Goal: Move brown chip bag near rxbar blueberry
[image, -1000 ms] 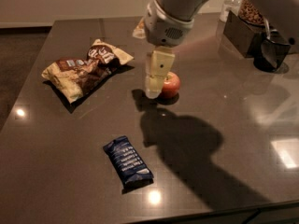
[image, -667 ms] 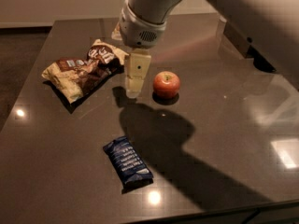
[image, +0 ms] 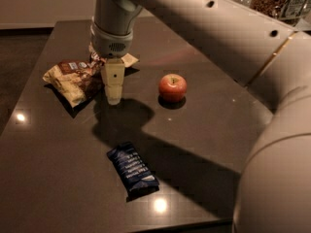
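Shifted left since earlier, off the apple (image: 172, 87): gripper (image: 114, 97) now low at bag (image: 73, 79) right edge. Open or closed, cannot tell. Bag left rear of table (image: 43, 169), well apart from bar (image: 132, 169) near front. Approach step, by the look. Next: grasp bag, carry toward bar.
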`<move>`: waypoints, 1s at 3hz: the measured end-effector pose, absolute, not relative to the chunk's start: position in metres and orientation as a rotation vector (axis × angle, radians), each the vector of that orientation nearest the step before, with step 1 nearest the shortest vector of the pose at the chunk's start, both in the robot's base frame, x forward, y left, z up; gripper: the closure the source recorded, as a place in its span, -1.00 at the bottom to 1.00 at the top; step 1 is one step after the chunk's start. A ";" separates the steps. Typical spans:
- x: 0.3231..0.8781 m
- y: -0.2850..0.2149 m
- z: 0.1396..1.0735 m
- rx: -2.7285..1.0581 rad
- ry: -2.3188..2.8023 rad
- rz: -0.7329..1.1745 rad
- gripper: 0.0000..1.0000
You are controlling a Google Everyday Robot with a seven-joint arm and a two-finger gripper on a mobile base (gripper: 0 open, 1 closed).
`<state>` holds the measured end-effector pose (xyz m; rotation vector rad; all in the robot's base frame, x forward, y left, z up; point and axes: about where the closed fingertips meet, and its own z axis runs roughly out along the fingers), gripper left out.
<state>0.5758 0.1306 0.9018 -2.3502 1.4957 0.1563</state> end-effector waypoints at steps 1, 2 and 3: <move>0.582 0.153 0.891 -2.387 1.470 0.140 -1.00; 0.583 0.172 0.883 -2.419 1.444 0.112 -0.66; 0.580 0.183 0.880 -2.448 1.415 0.098 -0.19</move>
